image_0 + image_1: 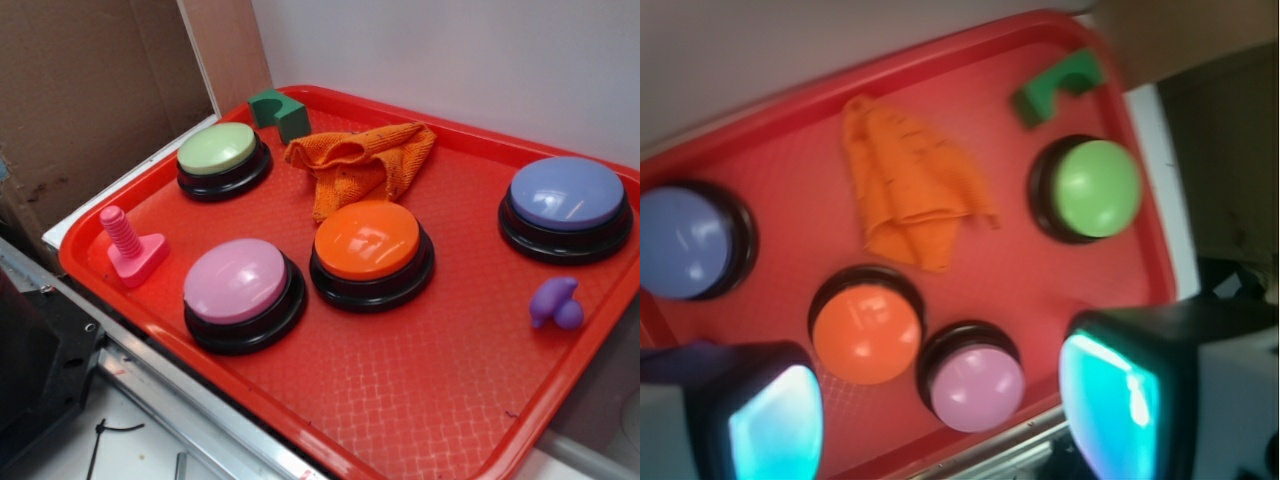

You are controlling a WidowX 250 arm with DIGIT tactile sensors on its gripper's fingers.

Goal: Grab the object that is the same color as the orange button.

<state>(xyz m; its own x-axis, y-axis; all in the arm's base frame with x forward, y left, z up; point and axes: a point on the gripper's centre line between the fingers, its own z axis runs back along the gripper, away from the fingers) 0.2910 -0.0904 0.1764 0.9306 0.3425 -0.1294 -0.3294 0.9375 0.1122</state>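
The orange knitted cloth rag (360,162) lies crumpled on the red tray (420,400), just behind the orange dome button (368,242). In the wrist view the rag (908,185) is above the orange button (866,330). My gripper (945,405) shows only in the wrist view. It is high above the tray's near edge, wide open and empty, with the pink button (976,385) between its two fingers (775,425). The gripper is out of the exterior view.
On the tray are a green button (220,152), a pink button (238,285), a purple button (566,200), a green block (280,112), a pink screw toy (130,248) and a small purple toy (556,302). Cardboard (90,90) stands at the left, a white wall behind.
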